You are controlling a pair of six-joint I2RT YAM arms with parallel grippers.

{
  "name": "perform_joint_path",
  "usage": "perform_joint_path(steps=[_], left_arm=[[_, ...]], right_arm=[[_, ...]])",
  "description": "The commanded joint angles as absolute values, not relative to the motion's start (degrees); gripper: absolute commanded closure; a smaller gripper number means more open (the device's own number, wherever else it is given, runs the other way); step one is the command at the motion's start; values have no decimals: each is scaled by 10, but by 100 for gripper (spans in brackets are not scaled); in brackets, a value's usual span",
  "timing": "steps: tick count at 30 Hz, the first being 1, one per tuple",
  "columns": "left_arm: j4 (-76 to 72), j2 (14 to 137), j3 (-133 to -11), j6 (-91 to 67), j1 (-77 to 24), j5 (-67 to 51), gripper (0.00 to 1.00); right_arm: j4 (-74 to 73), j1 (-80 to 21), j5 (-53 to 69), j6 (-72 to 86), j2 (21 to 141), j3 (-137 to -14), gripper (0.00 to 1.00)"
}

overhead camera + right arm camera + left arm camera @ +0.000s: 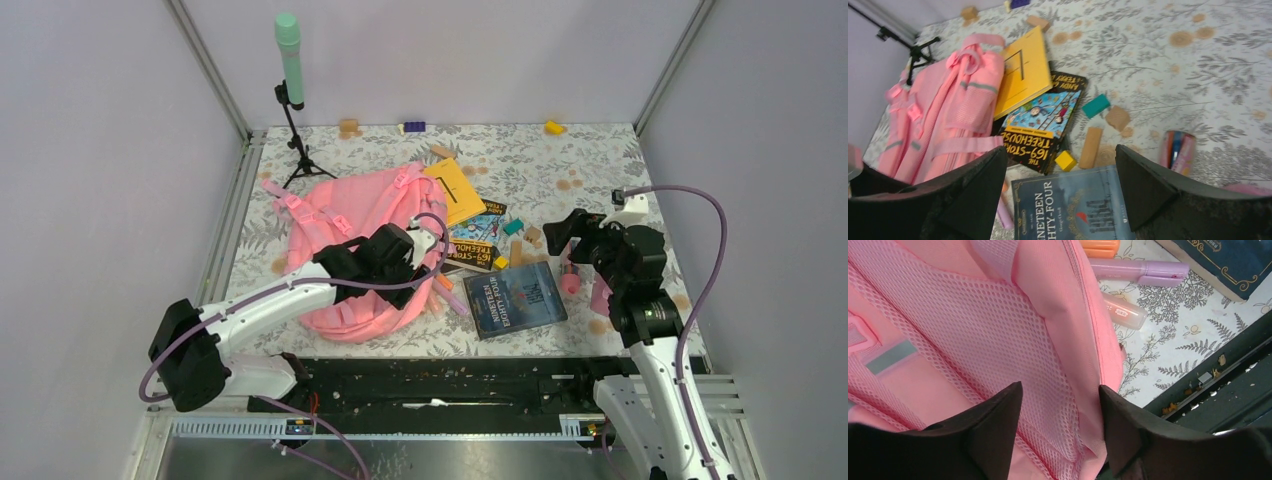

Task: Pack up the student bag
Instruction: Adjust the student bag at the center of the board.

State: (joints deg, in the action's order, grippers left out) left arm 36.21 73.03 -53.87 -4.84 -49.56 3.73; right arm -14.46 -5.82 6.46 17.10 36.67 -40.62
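A: Where is the student bag sitting?

B: Flat on the flowered table, left of centre, at nine o'clock from the scatter of books. Its straps trail toward ten o'clock.

A: And the arms?

B: The left gripper is down on the bag's three o'clock edge. Its jaws stand partly apart, straddling a ridge of pink mesh and the seam beside it. I can't tell whether the pads bite the cloth. The right gripper hovers wide open over the blue book, holding nothing.

A: How do you reckon the bag handles?

B: Soft and limp, I'd judge. It lies slumped and creased, so it looks near empty and light. It will probably sag or fold wherever it's lifted rather than move as one piece. The mesh should give good purchase, and nothing about it seems fragile.

A: Best place to grab?

B: A doubled seam or the rim of the opening. A single flat layer would only tent up. The edge between the left jaws looks a fair pick. No view shows the zip or the mouth, so which fold leads inside is a guess. One arm likely has to hold the mouth up, since the cloth won't stay open alone.

A: Anything nearby to mind?

B: Highlighters lie just beside that edge, at one o'clock from the jaws in the left wrist view. Dragged cloth could roll them.
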Motion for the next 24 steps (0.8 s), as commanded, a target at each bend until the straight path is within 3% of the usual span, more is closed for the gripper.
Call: perform_joint_path(steps=[1, 2, 4, 6, 14, 20, 24], left_arm=[[364, 729, -560, -57, -499, 38, 49], [363, 731, -560, -56, -499, 25, 56], [362, 738, -566, -58, -498, 9, 82], [358, 740, -576, -65, -499, -14, 100], [328, 735, -708, -89, -497, -35, 100], [318, 769, -783, -118, -471, -50, 100], [291, 762, -766, -130, -445, -85, 100]], right_arm=[[-66, -56, 175, 157, 356, -378, 13], [-56, -57, 179, 160, 355, -374, 11], [-63, -57, 182, 153, 363, -381, 10], [-91, -57, 180, 144, 376, -392, 10], [-83, -88, 215, 198, 409, -381, 11], [-58, -217, 148, 233, 415, -367, 9], [11, -275, 152, 293, 443, -347, 5]])
